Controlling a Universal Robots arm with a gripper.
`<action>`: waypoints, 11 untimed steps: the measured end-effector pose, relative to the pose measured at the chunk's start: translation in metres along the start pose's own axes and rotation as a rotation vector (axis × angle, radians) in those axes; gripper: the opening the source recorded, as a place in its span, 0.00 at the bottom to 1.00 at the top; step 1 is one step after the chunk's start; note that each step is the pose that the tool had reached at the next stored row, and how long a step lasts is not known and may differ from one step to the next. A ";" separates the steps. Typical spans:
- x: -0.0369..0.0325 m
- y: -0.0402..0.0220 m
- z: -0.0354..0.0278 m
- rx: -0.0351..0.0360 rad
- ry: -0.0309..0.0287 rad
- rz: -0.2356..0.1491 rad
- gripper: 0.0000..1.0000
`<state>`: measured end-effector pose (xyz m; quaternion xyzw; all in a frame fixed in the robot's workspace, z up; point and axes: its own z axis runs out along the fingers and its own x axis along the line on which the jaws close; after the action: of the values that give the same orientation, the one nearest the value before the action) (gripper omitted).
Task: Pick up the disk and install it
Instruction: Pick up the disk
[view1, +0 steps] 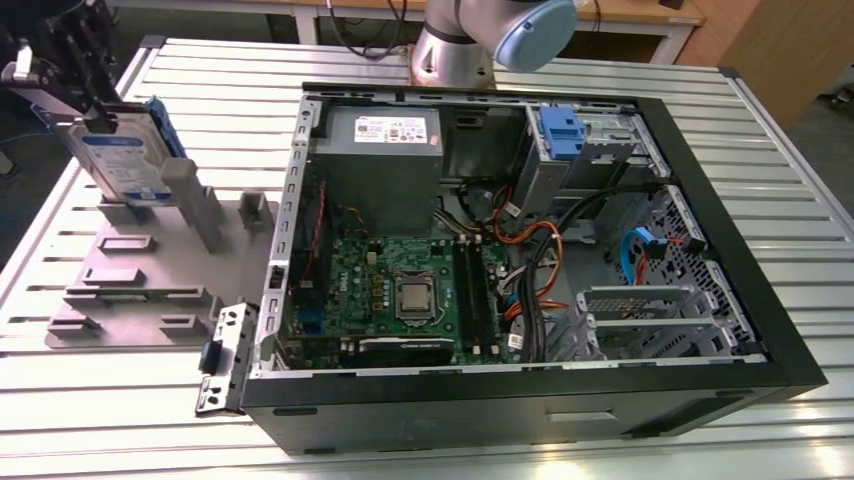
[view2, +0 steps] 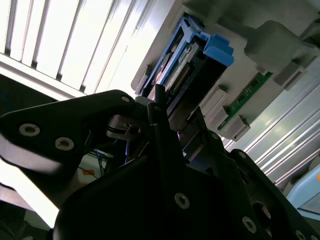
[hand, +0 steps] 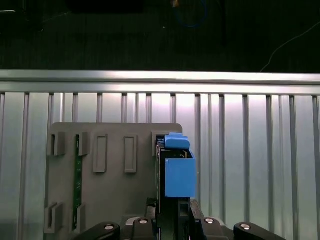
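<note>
Gripper at the disk. In both wrist views the dark fingers sit on either side of its thin body and look clamped against it. The disk runs away from the gripper, with its blue bracket at the far end.

Disk is edge-on in the first wrist view, over the edge of a grey slotted fixture. A green circuit strip stands in a slot of that fixture, well apart from the disk. Whether the disk's far end touches the fixture: cannot tell.

Below the fixture, a slatted metal table.

Exterior view: disk upright, slightly tilted, label face showing, at the far end of the fixture on the exterior view's left. Gripper above it. The disk is outside the computer case.

Open black computer case lies on the table just beside the fixture, toward the exterior view's right. Inside are a green motherboard, a grey metal box and a blue tab on a metal cage at the far side.

Arm base stands beyond the case.
</note>
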<state>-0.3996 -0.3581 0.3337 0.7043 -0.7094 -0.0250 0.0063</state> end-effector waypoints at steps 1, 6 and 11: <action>-0.0001 0.0001 -0.0031 0.0000 0.0000 0.000 0.35; -0.0004 0.0007 -0.0167 -0.0001 0.0000 0.000 0.35; -0.0006 0.0009 -0.0204 0.0001 -0.0016 0.000 0.35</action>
<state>-0.3995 -0.3581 0.3542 0.7044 -0.7093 -0.0255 0.0057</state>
